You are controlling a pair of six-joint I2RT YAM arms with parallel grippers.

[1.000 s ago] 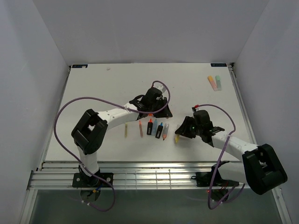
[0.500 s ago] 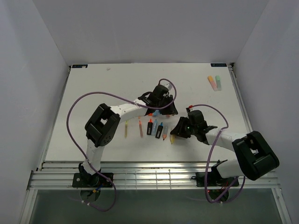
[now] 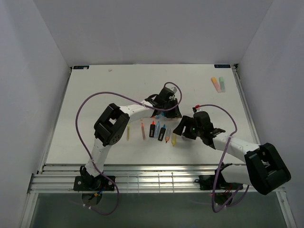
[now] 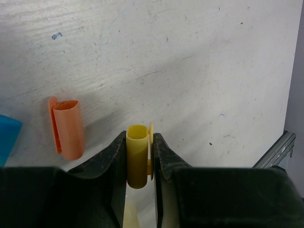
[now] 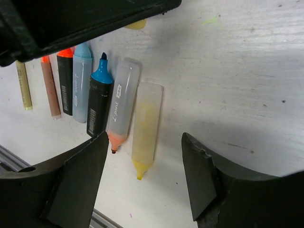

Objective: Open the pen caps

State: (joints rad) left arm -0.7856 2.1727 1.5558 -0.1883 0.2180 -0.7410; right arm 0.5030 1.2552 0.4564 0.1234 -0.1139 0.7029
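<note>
Left hand (image 4: 138,154) clenched on yellow cap (image 4: 137,142); orange cap (image 4: 67,128) lies on the tabletop (image 4: 190,71) just to its left. Right hand (image 5: 142,164) spread, empty, over uncapped yellow pen (image 5: 146,121). Likely best: lower the cap close, let go beside the orange one.

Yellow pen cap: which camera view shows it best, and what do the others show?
Left wrist view: the yellow cap sits large and central, clamped in the left gripper. The top external view hides it under that gripper. The right wrist view shows only a yellowish sliver, possibly it.
</note>
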